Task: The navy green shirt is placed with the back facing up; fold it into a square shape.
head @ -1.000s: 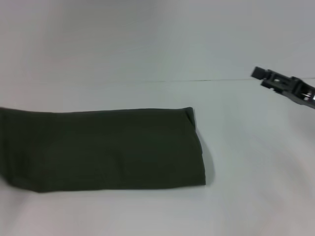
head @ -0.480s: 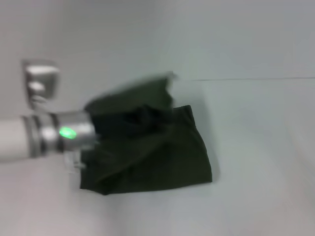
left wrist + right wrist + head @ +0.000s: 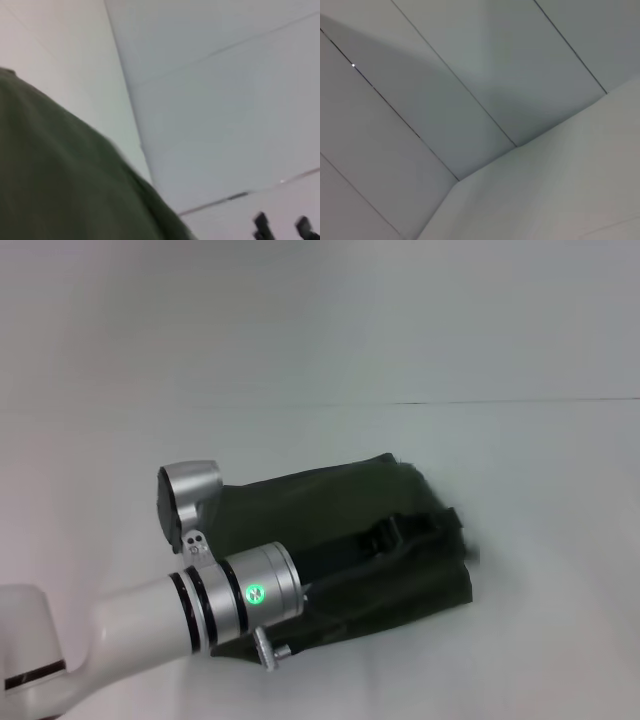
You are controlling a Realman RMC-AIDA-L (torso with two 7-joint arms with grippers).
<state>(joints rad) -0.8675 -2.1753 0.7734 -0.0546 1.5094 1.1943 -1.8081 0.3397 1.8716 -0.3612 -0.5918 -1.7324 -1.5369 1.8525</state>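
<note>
The navy green shirt (image 3: 330, 510) lies in the middle of the white table, its plain side up, doubled over into a shorter block. My left arm reaches across it from the lower left. At the shirt's right end my left gripper (image 3: 442, 524) is held a little above the folded cloth, opening to let it go. Green cloth (image 3: 60, 170) fills the near part of the left wrist view. Two small dark fingertips standing apart far off in that view are my right gripper (image 3: 281, 227), which is open. It is outside the head view.
The white table (image 3: 540, 490) runs wide to the right and behind the shirt, up to the seam with the pale back wall (image 3: 400, 320). In the right wrist view there are only pale wall panels (image 3: 470, 100) and table surface.
The shirt was a long strip. My left arm came in, lifted the strip's left end and carried it over to the right end. The right gripper left the head view.
</note>
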